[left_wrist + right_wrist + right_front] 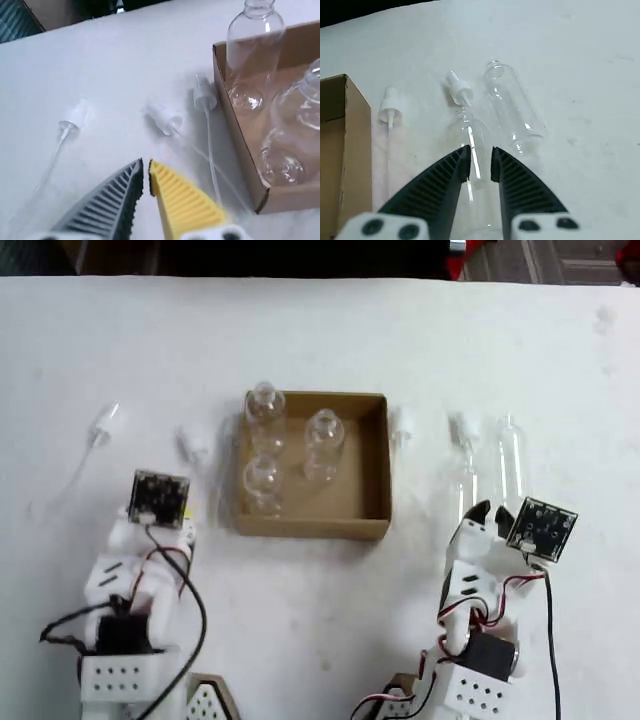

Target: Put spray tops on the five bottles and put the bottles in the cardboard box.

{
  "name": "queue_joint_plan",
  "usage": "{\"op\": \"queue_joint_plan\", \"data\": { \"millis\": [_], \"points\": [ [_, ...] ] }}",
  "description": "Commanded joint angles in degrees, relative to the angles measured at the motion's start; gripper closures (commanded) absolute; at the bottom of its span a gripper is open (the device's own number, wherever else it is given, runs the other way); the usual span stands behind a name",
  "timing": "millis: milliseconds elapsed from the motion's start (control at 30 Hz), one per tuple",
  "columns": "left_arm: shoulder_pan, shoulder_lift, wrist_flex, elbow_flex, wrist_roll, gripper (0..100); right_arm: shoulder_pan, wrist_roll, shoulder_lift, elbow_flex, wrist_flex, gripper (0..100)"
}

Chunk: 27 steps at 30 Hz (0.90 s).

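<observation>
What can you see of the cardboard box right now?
The cardboard box is brown, shallow and open-topped, with low walls. It sits flat in the middle of the white table. Three clear bottles without spray tops stand upright inside it. A white spray top lies close beside one wall.

Plain white table (330, 330), dark beyond.

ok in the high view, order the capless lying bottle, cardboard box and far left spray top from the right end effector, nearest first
1. capless bottle, just ahead of the right end effector
2. cardboard box, in the middle
3. spray top, far left
</observation>
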Motion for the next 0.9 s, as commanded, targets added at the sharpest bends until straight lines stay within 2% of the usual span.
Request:
{"op": "queue_joint_plan", "data": {
  "millis": [0,167,367,667,800,867],
  "points": [
    [-1.7,16.0,-7.8,-7.4,-0.4,97,-1.0,0.0,-0.2,0.4,0.2,94.2],
    [-4.2,28.2,-15.6,-9.3,1.3,97,-1.5,-0.3,-0.3,0.4,-0.2,94.3],
    [-3.8,28.6,-15.9,-8.9,2.6,97,7.8,-0.5,-0.3,-1.7,-5.1,94.2],
    [-0.1,28.7,-16.4,-7.5,2.5,97,8.0,0.5,-0.4,-2.1,-6.1,94.2],
    [-0.1,28.7,-16.4,-7.5,2.5,97,8.0,14.7,-0.3,-1.8,-10.8,94.2],
    [-0.1,28.7,-16.4,-7.4,2.5,97,6.6,17.7,-0.3,-2.3,-11.6,94.2]
  ]
}}
